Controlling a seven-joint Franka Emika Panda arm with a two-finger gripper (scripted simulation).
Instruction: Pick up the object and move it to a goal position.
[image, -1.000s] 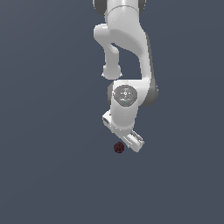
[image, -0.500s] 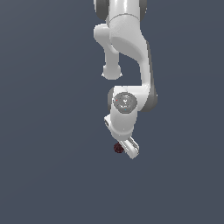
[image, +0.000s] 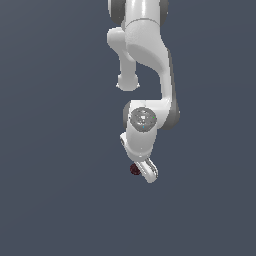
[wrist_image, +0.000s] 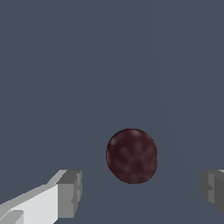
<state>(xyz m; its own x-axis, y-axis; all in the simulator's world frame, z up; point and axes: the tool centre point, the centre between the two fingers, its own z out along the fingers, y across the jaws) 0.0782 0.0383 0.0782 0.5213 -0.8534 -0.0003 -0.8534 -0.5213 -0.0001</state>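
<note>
The dark maroon speckled ball (wrist_image: 131, 155) lies on the plain grey surface (wrist_image: 65, 65), between the gripper (wrist_image: 140, 192)'s two grey fingertips (wrist_image: 70, 194) but touching neither. The jaws stand wide apart, holding nothing. In the exterior view, the ball (image: 135, 169) sits just beside the lowered white gripper (image: 147, 172).

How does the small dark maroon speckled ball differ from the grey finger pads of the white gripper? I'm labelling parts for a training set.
Shape: the dark maroon speckled ball is round; the grey finger pads are blocky and flat-faced.
Colour: the ball is mottled dark red; the pads are plain grey.
Position: the ball sits alone between the pads with a gap on each side; the pads belong to the open white gripper.
</note>
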